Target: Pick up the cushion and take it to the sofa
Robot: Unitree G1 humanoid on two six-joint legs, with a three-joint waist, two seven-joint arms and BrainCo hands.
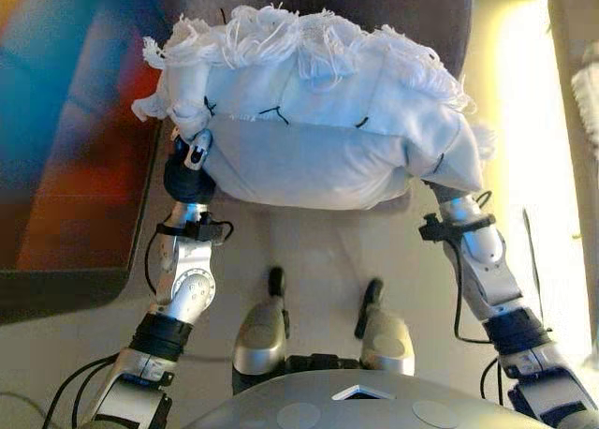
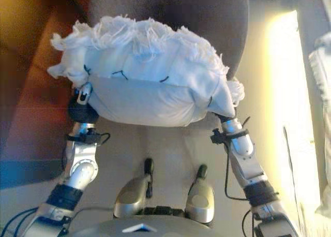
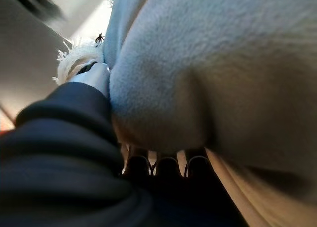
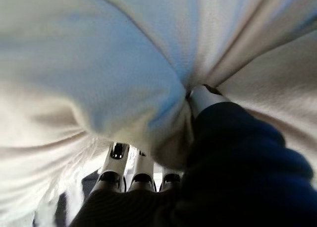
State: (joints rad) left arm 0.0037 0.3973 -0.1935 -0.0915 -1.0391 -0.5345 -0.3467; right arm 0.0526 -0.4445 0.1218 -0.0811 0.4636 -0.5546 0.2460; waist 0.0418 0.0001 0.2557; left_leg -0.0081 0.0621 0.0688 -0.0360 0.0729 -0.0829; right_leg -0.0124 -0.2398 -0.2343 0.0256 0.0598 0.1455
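Note:
A white cushion (image 1: 318, 139) with a fringed far edge and small black stitches hangs in the air between both hands. My left hand (image 1: 192, 153) grips its left end: in the left wrist view the thumb (image 3: 94, 76) presses into the cloth and the fingers (image 3: 168, 165) curl under it. My right hand (image 2: 230, 123) is mostly hidden under the cushion's right end; in the right wrist view its thumb (image 4: 203, 100) digs into a fold and its fingers (image 4: 116, 162) lie beneath. A dark grey seat (image 1: 412, 7) lies right behind the cushion.
A reddish-brown and blue surface with a dark edge (image 1: 75, 148) stands close on the left. Pale floor (image 1: 309, 242) lies below the cushion, with a sunlit strip (image 1: 533, 120) on the right. Something white (image 1: 588, 92) shows at the right edge.

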